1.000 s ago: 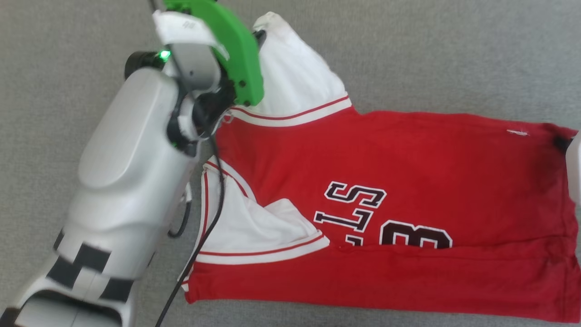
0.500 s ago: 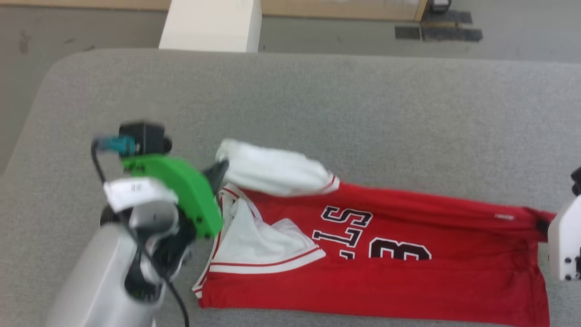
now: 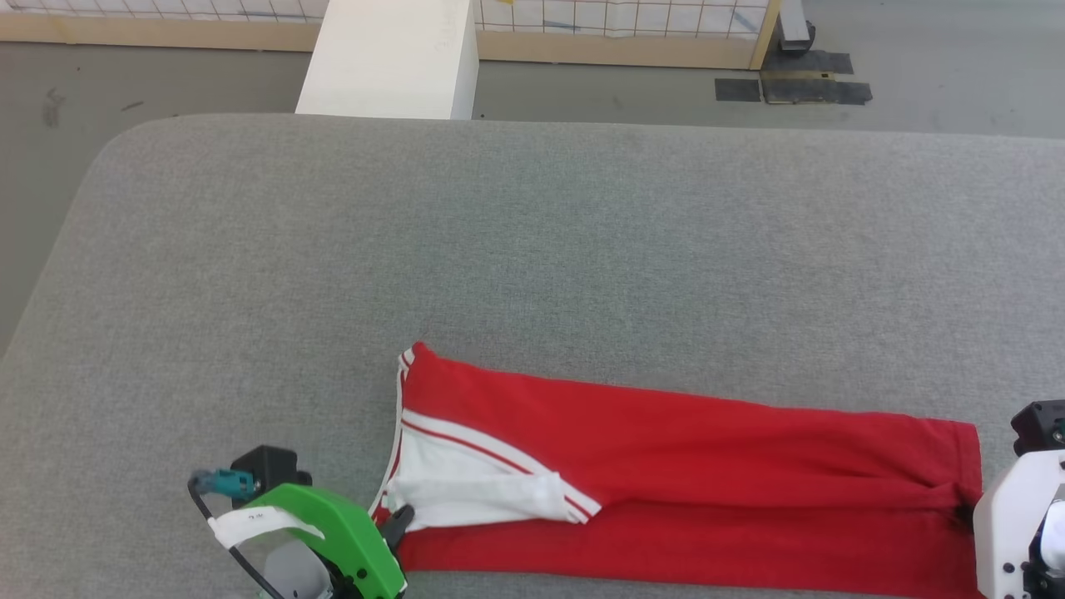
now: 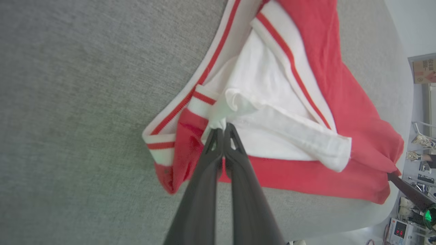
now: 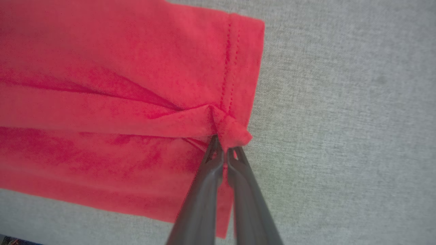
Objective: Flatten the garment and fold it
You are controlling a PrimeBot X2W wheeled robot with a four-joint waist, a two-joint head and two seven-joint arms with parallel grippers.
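Red garment [image 3: 707,449] lies as a long strip along the near edge of the table [image 3: 532,233], so I'd say the lengthwise fold is underway. The left claw [image 4: 223,131] is pinched tight on the white sleeve [image 4: 269,102] at the collar end, the right claw [image 5: 223,149] on the hem; next probably means letting go and tucking that sleeve flat.

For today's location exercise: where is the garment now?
Low in the head view, the garment lies on the grey table, stretched between the left end effector and right end effector.
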